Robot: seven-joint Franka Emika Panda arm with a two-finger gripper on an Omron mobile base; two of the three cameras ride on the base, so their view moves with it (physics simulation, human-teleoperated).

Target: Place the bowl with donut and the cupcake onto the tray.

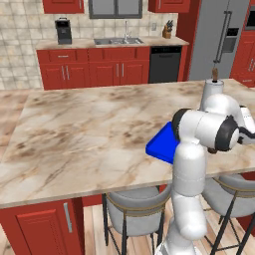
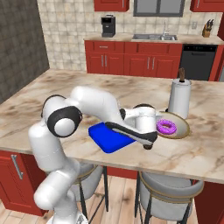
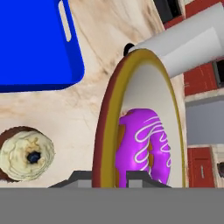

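Observation:
The tan-grey bowl (image 3: 144, 83) holds the pink-purple frosted donut (image 3: 144, 142) and looms large in the hand view. My gripper (image 3: 109, 177) is shut on the bowl's near rim, one finger inside and one outside. From the right base view the bowl (image 2: 181, 131) with the donut (image 2: 166, 127) sits tilted just right of the hand, and my gripper (image 2: 155, 131) is at its left rim. The cupcake (image 3: 26, 153), with a cream top and dark centre, stands on the counter beside the bowl. The blue tray (image 3: 35, 43) (image 2: 109, 138) (image 1: 162, 144) lies flat to the left, near the counter's front edge.
A white paper towel roll (image 2: 179, 98) (image 1: 213, 87) (image 3: 183, 43) stands upright just behind the bowl. The marble counter (image 2: 87, 87) spreads wide to the left and back. Grey bar stools (image 2: 170, 192) sit under its front edge.

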